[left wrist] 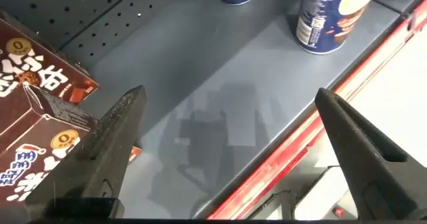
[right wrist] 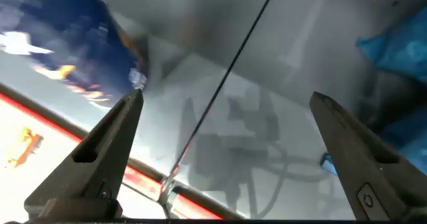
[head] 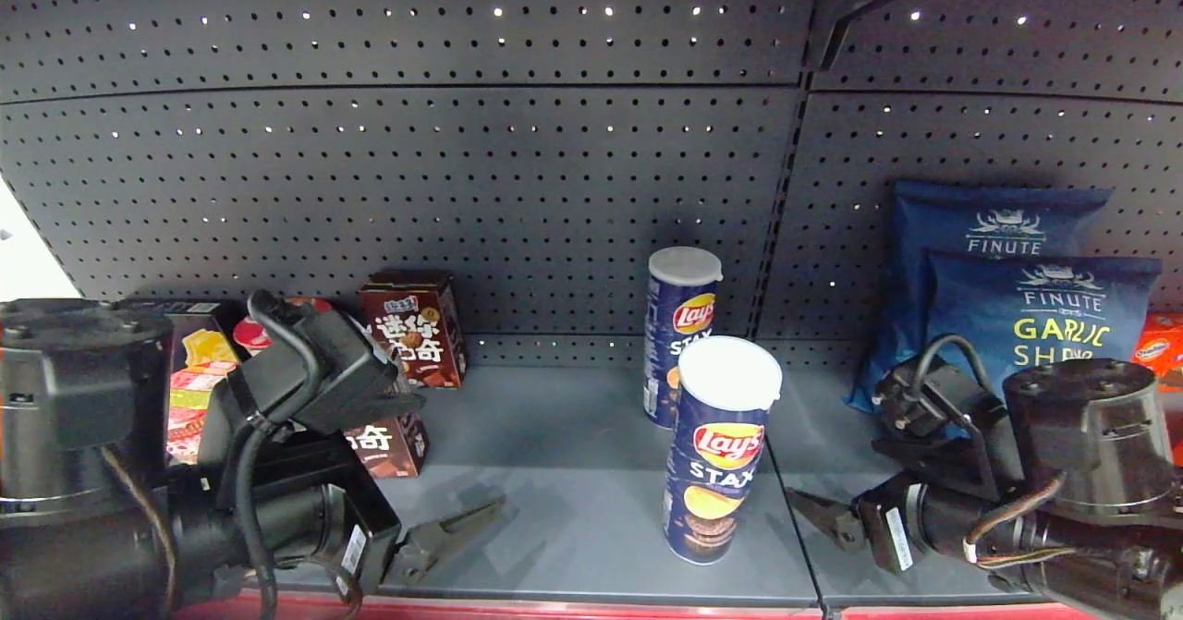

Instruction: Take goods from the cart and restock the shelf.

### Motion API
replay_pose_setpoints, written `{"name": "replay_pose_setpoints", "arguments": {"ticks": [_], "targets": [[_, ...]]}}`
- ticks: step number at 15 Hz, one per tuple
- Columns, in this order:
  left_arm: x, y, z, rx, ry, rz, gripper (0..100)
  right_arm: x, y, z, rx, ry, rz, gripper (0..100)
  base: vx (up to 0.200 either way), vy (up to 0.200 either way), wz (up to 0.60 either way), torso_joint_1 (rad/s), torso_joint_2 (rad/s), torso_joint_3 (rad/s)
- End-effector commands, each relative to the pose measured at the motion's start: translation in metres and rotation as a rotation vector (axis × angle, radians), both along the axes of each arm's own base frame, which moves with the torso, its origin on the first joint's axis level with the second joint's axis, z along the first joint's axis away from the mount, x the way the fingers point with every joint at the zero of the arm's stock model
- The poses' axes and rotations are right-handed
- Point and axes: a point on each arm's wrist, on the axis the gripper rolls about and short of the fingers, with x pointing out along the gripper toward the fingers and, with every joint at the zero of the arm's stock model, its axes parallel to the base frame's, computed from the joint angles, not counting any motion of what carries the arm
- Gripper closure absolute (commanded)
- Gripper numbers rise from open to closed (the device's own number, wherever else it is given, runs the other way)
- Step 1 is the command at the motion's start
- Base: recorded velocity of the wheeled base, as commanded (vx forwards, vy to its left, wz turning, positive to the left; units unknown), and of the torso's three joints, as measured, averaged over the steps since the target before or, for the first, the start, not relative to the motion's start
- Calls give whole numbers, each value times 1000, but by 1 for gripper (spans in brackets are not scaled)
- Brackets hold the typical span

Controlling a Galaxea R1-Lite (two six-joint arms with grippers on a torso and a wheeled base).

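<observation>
Two blue chip cans stand upright on the grey shelf (head: 573,454): the front can (head: 721,454) near the shelf's edge and the rear can (head: 682,334) close behind it. My left gripper (head: 462,520) hovers low over the shelf's front, to the left of the front can. In the left wrist view it (left wrist: 227,157) is open, with only bare shelf between its fingers, and the front can (left wrist: 330,17) lies beyond them. My right gripper (head: 823,516) sits just right of the front can. It (right wrist: 227,151) is open and holds nothing, and the can (right wrist: 60,44) shows blurred beside one finger.
Brown chocolate boxes (head: 413,329) (head: 388,440) and red snack packs (head: 194,370) crowd the shelf's left end. Blue snack bags (head: 1044,315) lean on the pegboard back wall (head: 554,186) at the right. A red strip (head: 554,609) marks the shelf's front edge.
</observation>
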Motion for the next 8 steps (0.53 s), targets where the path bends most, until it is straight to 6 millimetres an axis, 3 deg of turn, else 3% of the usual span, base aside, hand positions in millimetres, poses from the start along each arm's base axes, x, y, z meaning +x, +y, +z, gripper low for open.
{"name": "replay_pose_setpoints", "arguments": {"ticks": [1,8], "targets": [[5,-3,-3,10,14,1,0,8,6,-7,-19,24,0,0,0,0,0,0,0,0],[21,-5,-3,19,19,27,0,23,21,-10,-26,32,13,0,0,0,0,0,0,0]]}}
